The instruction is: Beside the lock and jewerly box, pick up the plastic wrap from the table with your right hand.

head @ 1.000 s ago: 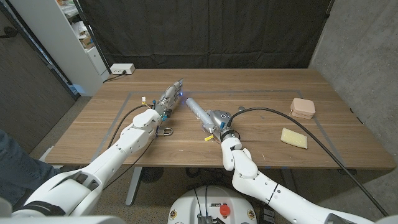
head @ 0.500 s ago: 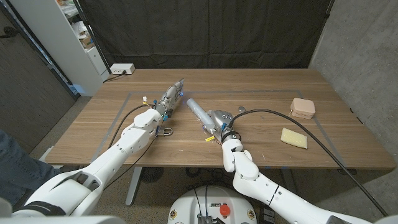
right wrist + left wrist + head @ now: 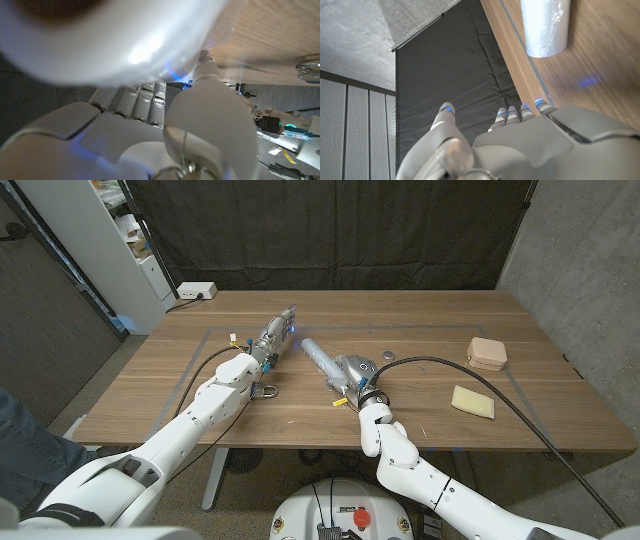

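The plastic wrap (image 3: 318,357) is a clear roll lying slantwise at mid-table. My right hand (image 3: 352,373) is at its near end. In the right wrist view the fingers (image 3: 145,97) and thumb curl around the roll (image 3: 110,45), which looms large and blurred. My left hand (image 3: 275,335) stretches out just left of the roll's far end, fingers straight and apart, holding nothing. Its wrist view shows the hand (image 3: 520,145) and the roll's end (image 3: 545,25) a short way ahead. A padlock (image 3: 266,390) lies beside the left forearm. The pink jewelry box (image 3: 487,353) sits far right.
A yellow sponge (image 3: 472,402) lies near the jewelry box, toward the front right. A small metal disc (image 3: 388,355) sits just right of my right hand. A black cable arcs over the table from the right wrist. Faint tape lines mark a rectangle on the wood.
My right wrist and forearm have shifted a little to the right and up. The roll and the left hand have hardly moved.
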Motion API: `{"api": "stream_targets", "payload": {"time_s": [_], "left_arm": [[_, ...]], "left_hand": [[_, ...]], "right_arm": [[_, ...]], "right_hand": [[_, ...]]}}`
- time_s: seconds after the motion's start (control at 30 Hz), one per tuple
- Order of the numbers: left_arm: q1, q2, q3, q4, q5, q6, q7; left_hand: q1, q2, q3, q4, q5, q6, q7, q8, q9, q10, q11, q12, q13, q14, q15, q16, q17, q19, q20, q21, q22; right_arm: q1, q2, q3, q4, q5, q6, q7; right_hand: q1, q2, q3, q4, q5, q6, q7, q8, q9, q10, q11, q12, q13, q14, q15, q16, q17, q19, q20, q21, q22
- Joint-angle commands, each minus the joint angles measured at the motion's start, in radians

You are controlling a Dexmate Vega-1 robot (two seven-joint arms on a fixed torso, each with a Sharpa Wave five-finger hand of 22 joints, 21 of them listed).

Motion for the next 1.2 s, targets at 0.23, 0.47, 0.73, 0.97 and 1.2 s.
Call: {"api": "stream_targets", "payload": {"time_s": [0.23, 0.47, 0.73, 0.97, 1.2], "left_arm": [[0.024, 0.028, -0.01, -0.061, 0.007, 0.006, 0.017], [0.033, 0.045, -0.016, -0.092, 0.009, 0.017, 0.023], [0.042, 0.061, -0.021, -0.117, 0.01, 0.028, 0.027], [0.053, 0.077, -0.028, -0.143, 0.01, 0.035, 0.033], [0.068, 0.096, -0.037, -0.172, 0.011, 0.041, 0.039]], "left_hand": [[0.011, 0.001, -0.003, -0.005, 0.0, 0.001, 0.002, 0.004, 0.006, -0.005, -0.001, 0.002, 0.006, -0.057, 0.009, 0.004, 0.004, -0.131, 0.009, 0.008, 0.005], [0.011, 0.002, -0.003, -0.005, 0.0, 0.002, 0.002, 0.004, 0.006, -0.005, 0.0, 0.002, 0.006, -0.057, 0.009, 0.004, 0.004, -0.131, 0.008, 0.008, 0.005], [0.012, 0.002, -0.003, -0.005, -0.001, 0.001, 0.002, 0.004, 0.006, -0.004, 0.0, 0.003, 0.006, -0.057, 0.009, 0.004, 0.004, -0.131, 0.008, 0.008, 0.005], [0.013, 0.003, -0.003, -0.005, -0.001, 0.001, 0.002, 0.004, 0.006, -0.004, 0.0, 0.003, 0.006, -0.057, 0.01, 0.004, 0.004, -0.131, 0.008, 0.008, 0.005], [0.014, 0.004, -0.003, -0.006, -0.001, 0.001, 0.003, 0.004, 0.006, -0.005, 0.0, 0.003, 0.006, -0.057, 0.012, 0.004, 0.004, -0.132, 0.009, 0.008, 0.005]], "right_arm": [[-0.003, -0.001, 0.011, -0.013, 0.022, 0.014, -0.031], [-0.005, -0.001, 0.013, -0.024, 0.023, 0.013, -0.043], [-0.008, 0.0, 0.016, -0.039, 0.026, 0.012, -0.052], [-0.008, 0.0, 0.017, -0.049, 0.025, 0.009, -0.058], [-0.004, -0.002, 0.018, -0.06, 0.024, 0.009, -0.058]], "right_hand": [[0.069, 0.066, -0.013, 0.006, -0.005, 0.044, -0.032, -0.003, 0.006, 0.043, -0.031, 0.014, 0.009, -0.003, -0.079, 0.017, 0.003, -0.003, -0.004, 0.024, 0.019], [0.071, 0.068, -0.018, 0.007, -0.006, 0.046, -0.032, -0.005, 0.007, 0.043, -0.029, 0.017, 0.014, -0.005, -0.08, 0.025, 0.003, -0.006, -0.005, 0.029, 0.021], [0.071, 0.07, -0.024, 0.009, -0.007, 0.048, -0.033, -0.008, 0.009, 0.046, -0.03, 0.02, 0.018, -0.006, -0.082, 0.033, 0.003, -0.007, -0.005, 0.035, 0.022], [0.071, 0.071, -0.028, 0.011, -0.008, 0.051, -0.032, -0.01, 0.01, 0.048, -0.029, 0.023, 0.022, -0.008, -0.082, 0.04, 0.003, -0.009, -0.005, 0.04, 0.023], [0.075, 0.075, -0.031, 0.01, -0.008, 0.052, -0.032, -0.013, 0.011, 0.046, -0.035, 0.024, 0.025, -0.016, -0.082, 0.045, 0.003, -0.014, -0.005, 0.044, 0.023]]}}
